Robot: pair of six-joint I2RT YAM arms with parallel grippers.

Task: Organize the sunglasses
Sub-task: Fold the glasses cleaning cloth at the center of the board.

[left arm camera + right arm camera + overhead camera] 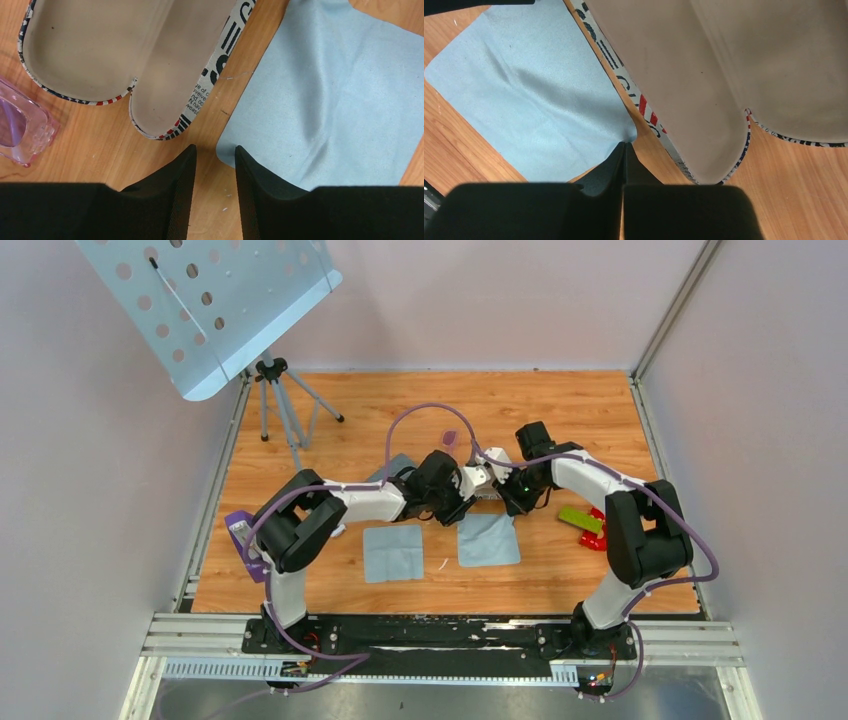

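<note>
Shows two arms meeting over the middle of a wooden desk (pixel 560 410). Finds the left claw (pixel 215 150) narrowly parted and empty, hanging between an open flag-patterned case (pixel 100 45) and a pale blue cloth (pixel 330 100). Finds the right claw (pixel 624 147) pressed shut, gripping the cloth, tips at the cloth's corner. Places the sunglasses (pixel 20 127), purple-tinted, on the desk just beside the case, not inside. Reads as the step before pickup: case ready, glasses ungrasped. Calls next for closing the left claw on another corner of the cloth.
</note>
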